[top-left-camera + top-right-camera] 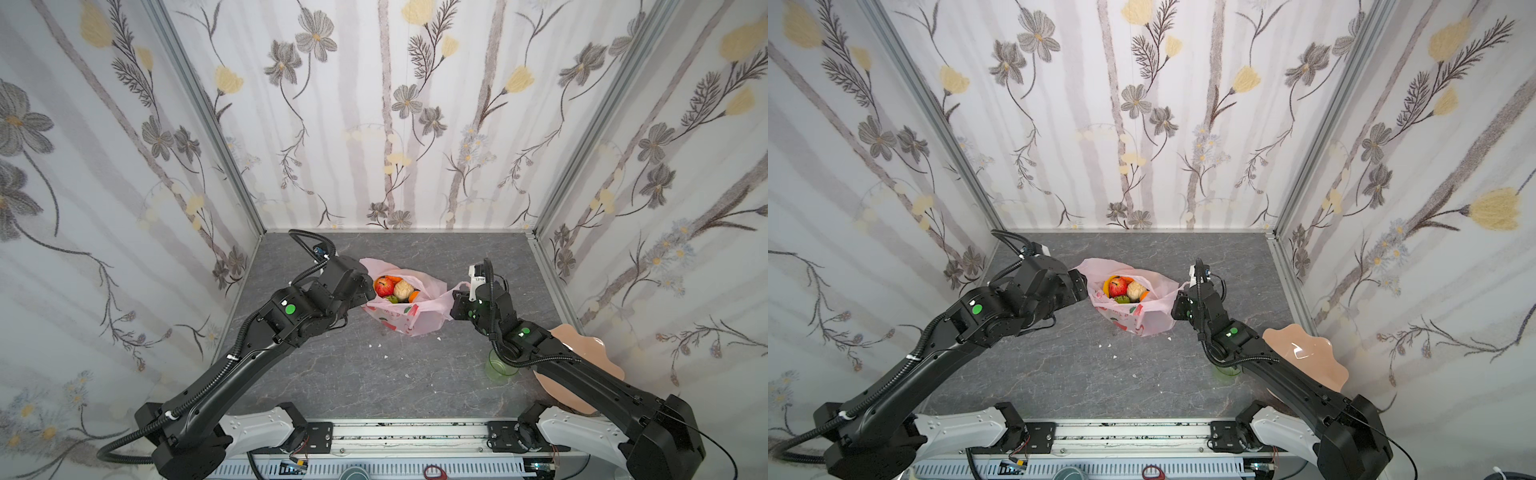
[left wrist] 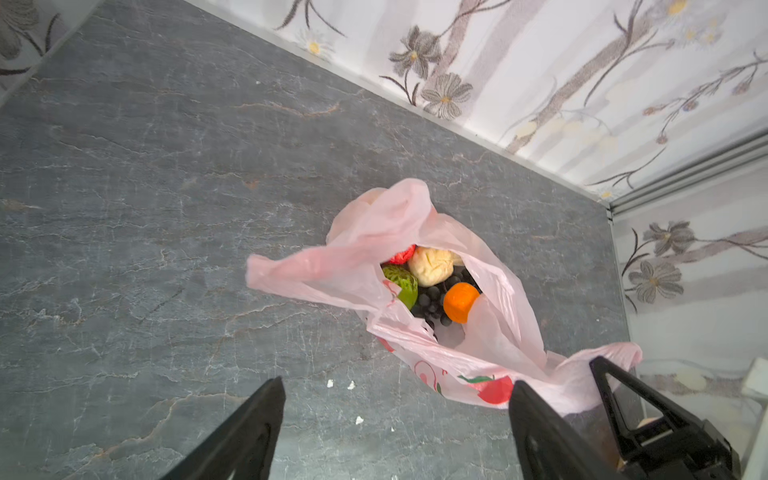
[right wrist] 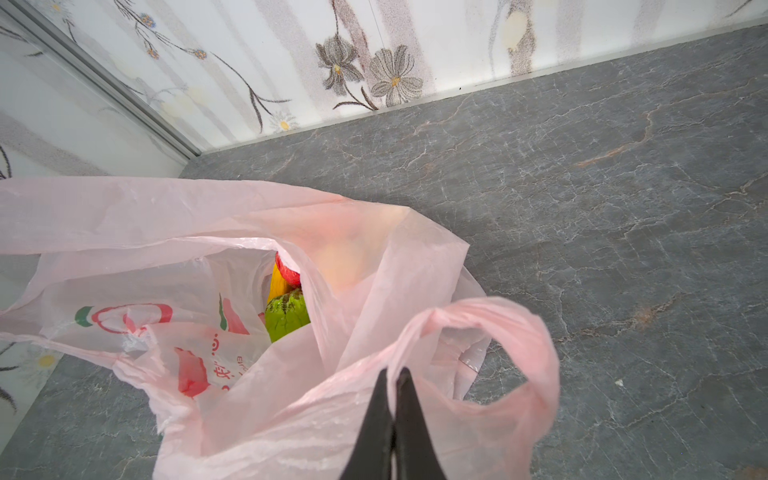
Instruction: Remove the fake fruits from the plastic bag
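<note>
Several fruits (image 1: 402,289) inside bag (image 1: 419,323) — right gripper (image 3: 394,376) pinching.

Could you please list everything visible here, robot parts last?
plastic bag: one, pale pink, table middle
apple: one, red, in bag
lumpy piece: one, beige, in bag
orange: at least one, orange, in bag
bumpy fruit: one, green, in bag
grape bunch: one, dark purple, in bag
banana: one, yellow, in bag
plate: one, peach, table's near right
cup: one, translucent green, beside plate
left hand: open, empty, beside bag
right hand: shut on bag handle
</note>
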### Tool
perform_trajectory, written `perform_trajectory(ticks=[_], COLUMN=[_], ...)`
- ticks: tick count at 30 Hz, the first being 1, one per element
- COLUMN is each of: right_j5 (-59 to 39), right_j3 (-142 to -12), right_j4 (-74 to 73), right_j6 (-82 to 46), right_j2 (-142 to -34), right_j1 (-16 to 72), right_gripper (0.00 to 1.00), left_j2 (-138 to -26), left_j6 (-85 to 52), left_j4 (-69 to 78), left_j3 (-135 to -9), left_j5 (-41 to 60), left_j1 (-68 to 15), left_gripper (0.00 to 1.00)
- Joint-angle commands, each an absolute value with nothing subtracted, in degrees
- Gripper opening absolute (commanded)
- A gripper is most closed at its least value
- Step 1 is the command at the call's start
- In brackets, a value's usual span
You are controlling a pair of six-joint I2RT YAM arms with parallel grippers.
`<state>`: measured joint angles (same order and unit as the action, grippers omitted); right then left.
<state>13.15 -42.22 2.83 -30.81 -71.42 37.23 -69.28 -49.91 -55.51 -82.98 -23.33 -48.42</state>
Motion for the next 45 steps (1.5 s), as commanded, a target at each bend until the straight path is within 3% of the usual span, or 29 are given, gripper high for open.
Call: perform_trajectory(ticks=[1,12,19,26,36,42,45], right_j5=[15.0,17.8,18.2,18.2,22.5,22.8,22.4], right_j3=[-42.7,-42.0,-40.8,-41.6,-40.2,-39.9,-40.2], right_j4=[1.8,0.8,0.2,0.2,1.5,1.9,1.7], right_j6=[-30.6,-31.4,-31.4,-30.4,-31.2,-31.2,-31.4], right_j2=[-71.8,-70.6,-70.3,-71.6,-70.7,-70.6,-71.2], right_j1=[37.9,42.5,43.8,44.7,45.1,44.2,44.2], right_gripper=[0.0,0.0,0.0,0.0,0.0,0.0,0.0], left_j2=[-75.8,-103.9,-106.3,-108.3,-108.9,-108.9,-109.0], left_j6=[-52.1,-43.8,-46.7,-41.9,-37.1,-36.2,-36.1], left_j4=[-59.2,-58.7,-58.5,-51.7,-37.0,-28.7,-26.5], left_j3=[-85.5,-98.8,-93.0,-89.9,-84.5,-80.7,-79.7], left_j5=[-26.8,-34.4,-38.6,-35.3,-20.1,-10.8,-8.5], left_j1=[-52.6,-50.9,-46.2,-40.9,-33.6,-33.2,-33.2], left_gripper=[0.85,0.86,0.93,0.97,0.78,0.72,0.63])
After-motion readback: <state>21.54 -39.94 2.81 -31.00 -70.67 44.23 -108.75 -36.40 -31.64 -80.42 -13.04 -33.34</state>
